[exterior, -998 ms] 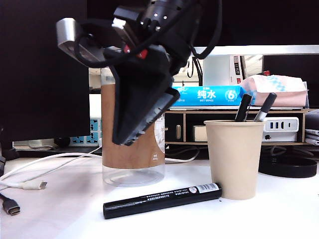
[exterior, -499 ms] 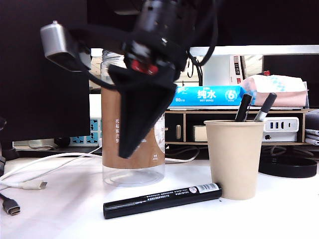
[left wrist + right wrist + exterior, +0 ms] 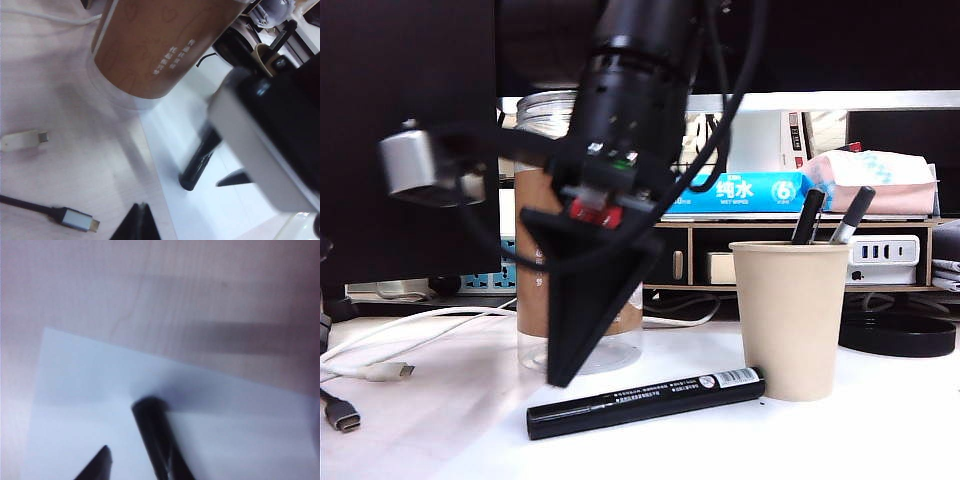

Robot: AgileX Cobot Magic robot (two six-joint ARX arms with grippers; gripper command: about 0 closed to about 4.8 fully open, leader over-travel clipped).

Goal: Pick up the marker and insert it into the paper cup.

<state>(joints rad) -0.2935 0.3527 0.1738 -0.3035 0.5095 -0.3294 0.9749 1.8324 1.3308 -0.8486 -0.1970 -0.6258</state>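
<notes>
Marker (image 3: 645, 400) flat on the white table (image 3: 880, 420), nobody holding it. Its barcode end lies right at the foot of the cup (image 3: 790, 320); its plain end points away to the left, in front of the jar (image 3: 532, 290). The cup stands upright with two dark pens (image 3: 808, 215) poking out of it.

Right gripper (image 3: 560, 378) is reaching across the middle, nose down, a black wedge hanging just above the marker's plain end and not touching it. From its own wrist camera, the blunt end of the marker sits on a pale sheet (image 3: 90, 390), and one fingertip (image 3: 100, 460) stands off to its side with clear space between. That finger is well off centre, but the jaws are only part open with nothing between them but air and that barrel end. The picture is blurred and the second finger is hard to make out.

Left gripper (image 3: 139, 222) shows only in its own wrist view: two dark tips meeting in a point, pressed together, empty, above bare table. It is well apart from the marker. Near it lies a cable with a metal plug (image 3: 77, 220), and beyond stands the jar's brown label.

In the exterior view, white and black cables (image 3: 380, 360) trail off on the left. A blue wipes box (image 3: 740, 190) sits on the shelf behind.
</notes>
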